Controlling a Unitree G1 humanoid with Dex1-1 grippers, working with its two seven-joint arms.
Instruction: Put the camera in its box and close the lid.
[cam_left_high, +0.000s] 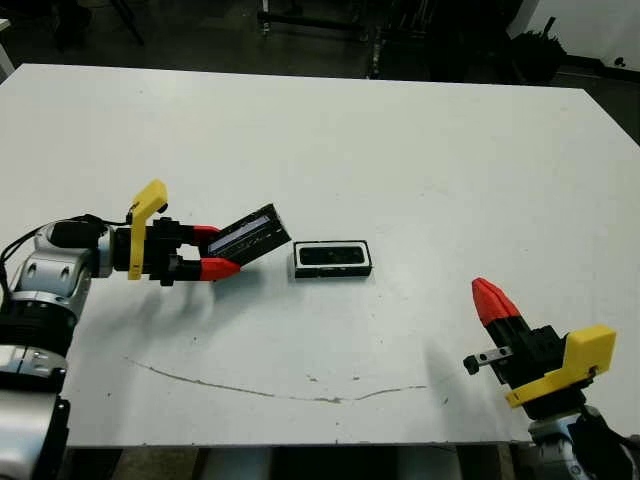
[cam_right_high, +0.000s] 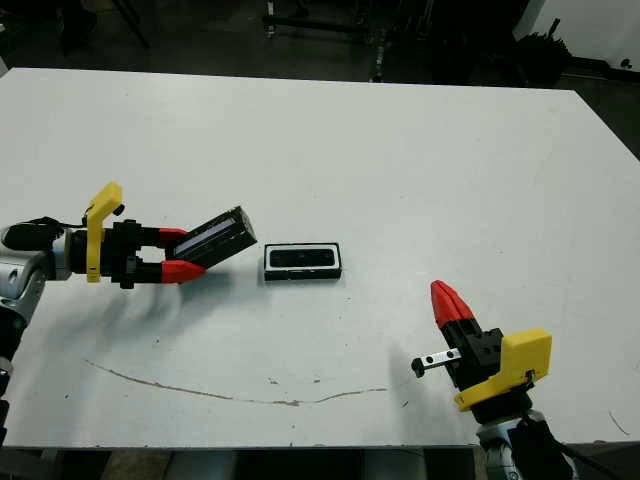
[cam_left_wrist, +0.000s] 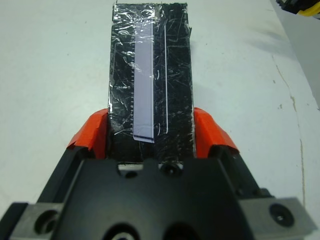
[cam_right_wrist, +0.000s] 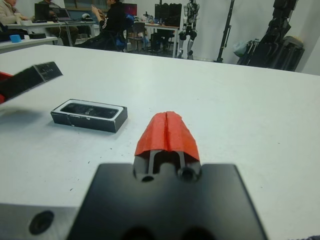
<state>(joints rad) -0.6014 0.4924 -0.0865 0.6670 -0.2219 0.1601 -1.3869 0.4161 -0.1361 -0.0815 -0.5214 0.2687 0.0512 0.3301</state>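
The flat black slab lid (cam_left_wrist: 150, 85) has a crinkled silvery sheen and a pale lilac stripe. The shallow box (cam_left_high: 332, 258) is black-walled with a white lining around the black camera (cam_left_high: 331, 256). The white worktop (cam_left_high: 400, 150) bears a thin brownish streak.

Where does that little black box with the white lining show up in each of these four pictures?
Left eye view: the box lies mid-table, the camera already inside.
Right eye view: the box sits left of centre.
Left wrist view: not in it; the lid fills only the middle of the view.
Right wrist view: the box lies beyond the right gripper.
Shared landmark: the lid held in the left gripper, just beside the box.
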